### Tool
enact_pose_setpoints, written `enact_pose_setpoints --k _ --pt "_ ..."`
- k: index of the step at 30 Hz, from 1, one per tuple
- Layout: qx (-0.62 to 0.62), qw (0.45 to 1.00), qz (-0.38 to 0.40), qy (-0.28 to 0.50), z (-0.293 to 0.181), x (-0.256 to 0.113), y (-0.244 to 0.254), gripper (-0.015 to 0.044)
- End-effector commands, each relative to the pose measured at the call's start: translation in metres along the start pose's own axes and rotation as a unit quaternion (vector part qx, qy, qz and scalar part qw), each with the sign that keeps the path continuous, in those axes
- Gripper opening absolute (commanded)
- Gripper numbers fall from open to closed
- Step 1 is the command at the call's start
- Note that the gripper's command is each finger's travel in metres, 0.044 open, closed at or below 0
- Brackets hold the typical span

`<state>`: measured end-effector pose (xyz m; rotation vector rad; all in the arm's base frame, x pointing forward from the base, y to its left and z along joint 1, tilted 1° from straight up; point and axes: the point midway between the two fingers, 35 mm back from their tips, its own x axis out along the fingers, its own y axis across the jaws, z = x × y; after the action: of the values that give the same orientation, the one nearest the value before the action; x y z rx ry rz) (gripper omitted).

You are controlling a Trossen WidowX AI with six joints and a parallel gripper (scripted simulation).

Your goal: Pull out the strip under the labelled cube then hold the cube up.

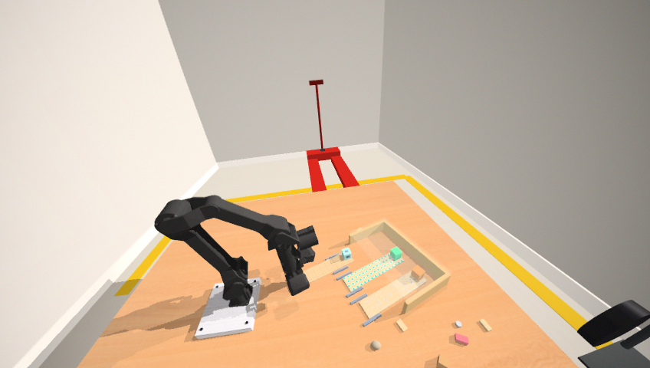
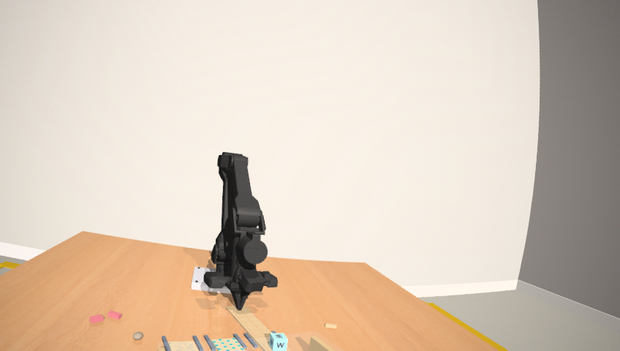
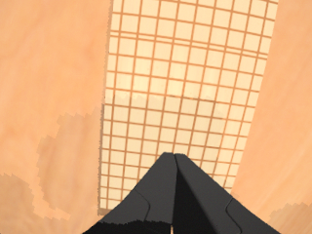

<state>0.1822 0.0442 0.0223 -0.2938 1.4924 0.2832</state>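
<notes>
The light-blue cube (image 1: 346, 254) (image 2: 278, 342) labelled W stands at the far end of the grid-patterned strip (image 1: 326, 270) (image 2: 252, 324) (image 3: 171, 63); whether it still rests on the strip is unclear. The strip lies flat, its near part sticking out past the grey guide bars towards the arm base. My gripper (image 2: 239, 308) (image 3: 172, 163) is shut with its fingertips together, pointing down at the top of the strip near its near end. Nothing shows between the fingers. In the top view the fingertips are hidden.
A teal-dotted strip (image 1: 371, 272) (image 2: 228, 344) with a green cube (image 1: 395, 253) and a pale strip (image 1: 385, 298) with an orange cube (image 1: 417, 272) lie alongside. Grey bars (image 1: 371, 320) flank the strips. A low wooden wall (image 1: 417, 251) encloses the far side. Small blocks lie around.
</notes>
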Motion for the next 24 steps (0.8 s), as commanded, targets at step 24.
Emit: enact_pose_setpoints --k 24 --pt "-0.002 1.000 0.001 0.013 0.002 -0.042 0.000 0.0000"
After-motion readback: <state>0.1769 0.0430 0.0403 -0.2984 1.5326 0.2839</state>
